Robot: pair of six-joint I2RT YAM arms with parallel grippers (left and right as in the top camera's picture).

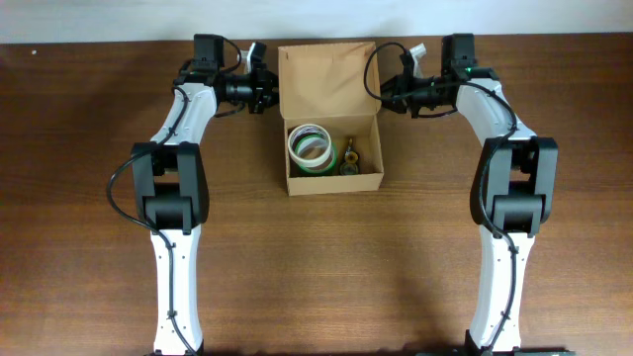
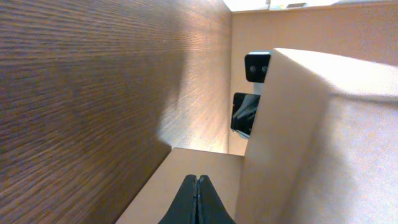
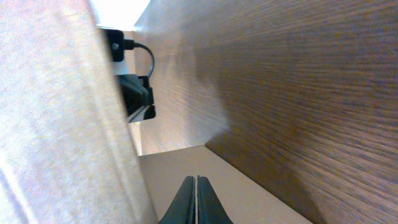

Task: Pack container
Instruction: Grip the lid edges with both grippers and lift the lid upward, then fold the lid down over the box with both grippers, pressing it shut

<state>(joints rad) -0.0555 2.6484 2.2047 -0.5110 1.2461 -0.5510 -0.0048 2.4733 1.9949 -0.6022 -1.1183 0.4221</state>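
The container (image 1: 294, 184), a small tan cardboard box, stands at the table's middle back with its flap lid (image 1: 326, 79) raised and leaning away. Inside lie a white and green tape roll (image 1: 310, 146) and a small brownish item (image 1: 351, 156). My left gripper (image 1: 271, 94) is shut at the lid's left edge with nothing between its fingers. My right gripper (image 1: 380, 96) is shut at the lid's right edge, also holding nothing. In the left wrist view the left gripper (image 2: 197, 178) points over a tan side flap (image 2: 186, 165) beside the lid (image 2: 298, 124). The right wrist view shows the right gripper (image 3: 197, 179) beside the lid (image 3: 62, 124).
The brown wooden table (image 1: 316, 267) spreads around the box. Both white arms reach in from the front, left (image 1: 173, 208) and right (image 1: 509, 198). Each wrist view catches the opposite gripper past the lid: the right one (image 2: 247, 112) and the left one (image 3: 135, 93).
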